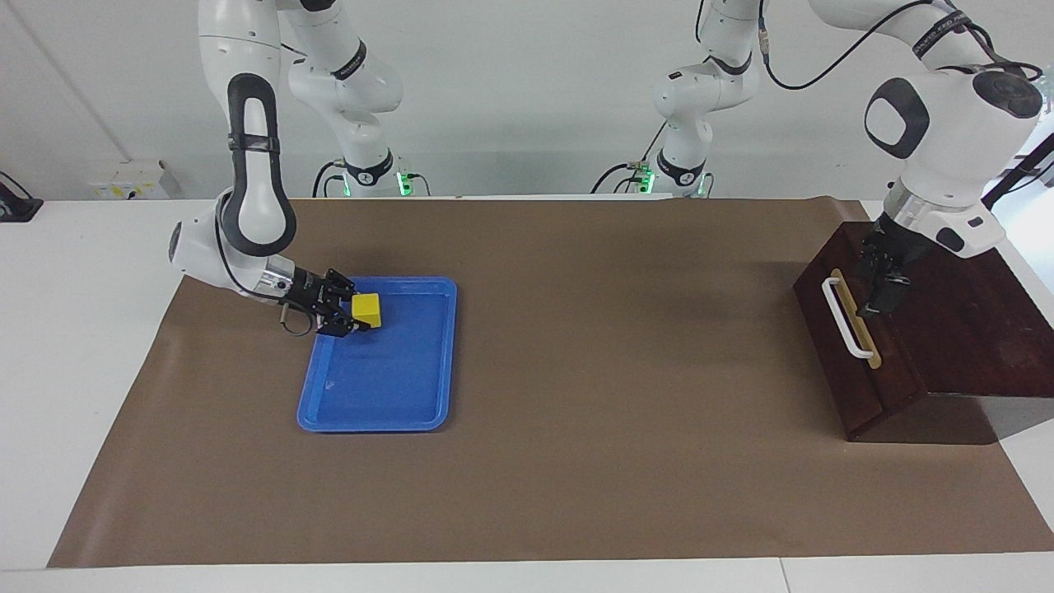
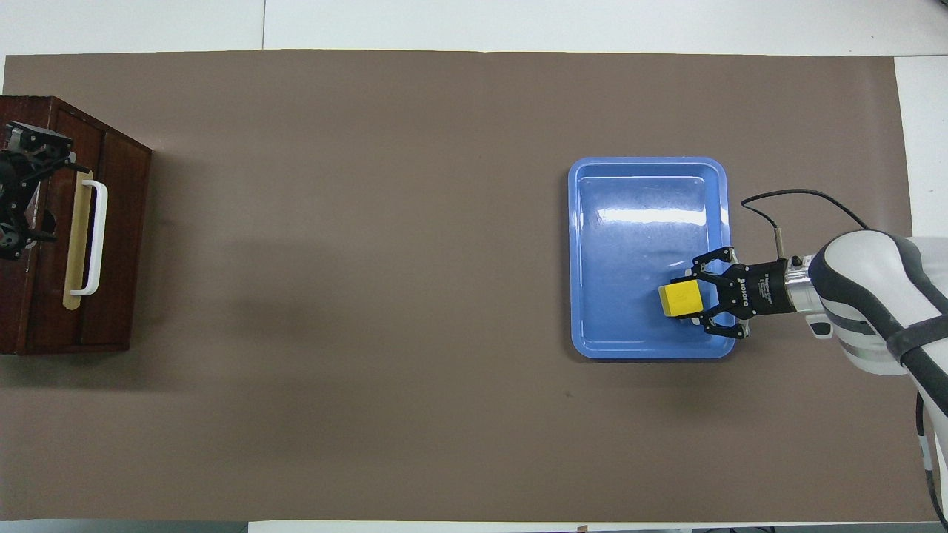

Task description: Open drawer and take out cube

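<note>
The yellow cube (image 1: 366, 310) (image 2: 683, 299) is clamped between the fingers of my right gripper (image 1: 356, 315) (image 2: 692, 300), low over the blue tray (image 1: 387, 395) (image 2: 637, 192), at the tray's edge toward the right arm's end. The dark wooden drawer (image 1: 832, 346) (image 2: 111, 222) sits pushed in, its front flush with its box, and its white bar handle (image 1: 846, 317) (image 2: 95, 237) is free. My left gripper (image 1: 879, 301) (image 2: 44, 194) hangs open just above the box top beside the handle, holding nothing.
A brown mat (image 1: 617, 371) covers the table. The box stands at the left arm's end and the tray nearer the right arm's end. The tray's floor is bare apart from the cube above it.
</note>
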`<state>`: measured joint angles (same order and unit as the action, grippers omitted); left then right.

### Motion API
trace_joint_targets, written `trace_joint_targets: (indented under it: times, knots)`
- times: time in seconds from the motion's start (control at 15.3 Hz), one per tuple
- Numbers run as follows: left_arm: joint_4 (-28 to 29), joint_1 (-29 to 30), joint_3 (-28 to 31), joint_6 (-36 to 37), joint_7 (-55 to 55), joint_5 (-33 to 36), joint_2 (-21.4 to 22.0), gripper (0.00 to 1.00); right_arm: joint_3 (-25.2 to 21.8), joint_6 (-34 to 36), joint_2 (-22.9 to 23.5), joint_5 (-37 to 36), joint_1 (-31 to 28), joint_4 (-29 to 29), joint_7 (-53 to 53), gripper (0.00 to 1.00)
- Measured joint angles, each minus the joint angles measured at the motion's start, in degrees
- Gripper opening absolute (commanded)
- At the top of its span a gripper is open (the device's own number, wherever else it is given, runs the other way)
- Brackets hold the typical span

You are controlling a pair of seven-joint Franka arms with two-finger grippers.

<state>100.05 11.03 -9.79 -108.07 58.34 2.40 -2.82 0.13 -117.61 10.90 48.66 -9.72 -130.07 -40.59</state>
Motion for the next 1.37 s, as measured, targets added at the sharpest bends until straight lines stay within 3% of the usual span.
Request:
trace_joint_targets:
  times: [0.33, 0.39, 0.52, 0.72, 0.85, 1.11, 1.37]
  knots:
    - [-2.33, -2.97, -0.13, 8.78, -21.40, -0.07, 3.14, 1.00, -0.01, 0.00, 0.00, -0.08, -0.55, -0.45, 0.24, 0.13]
    - [-2.33, -2.98, -0.07, 9.60, -27.16, -0.14, 3.63, 1.00, -0.01, 0.00, 0.00, -0.10, -0.59, -0.47, 0.24, 0.22]
    - [-2.33, -2.98, 0.08, 10.12, -34.40, -0.85, 3.98, 1.00, -0.01, 0.00, 0.00, -0.12, -0.60, -0.48, 0.24, 0.47]
    - [-2.32, -3.91, -0.07, 10.32, -37.08, -2.32, 3.99, 1.00, -0.01, 0.00, 0.00, -0.13, -0.60, -0.49, 0.24, 0.64]
    - [-2.31, -5.52, -0.18, 10.52, -37.17, -2.38, 4.04, 1.00, -0.01, 0.00, -0.01, -0.14, -0.60, -0.49, 0.24, 0.95]
    - [-2.27, -9.50, -0.25, 10.53, -37.94, -2.40, 4.11, 1.00, 0.01, 0.00, -0.17, -0.14, -0.60, -0.43, 0.24, 1.00]
    - [-2.25, -9.64, -0.07, 10.53, -48.07, -2.40, 4.12, 1.00, 0.20, 1.94, -1.10, -1.53, -0.35, 2.35, -1.65, 1.00]
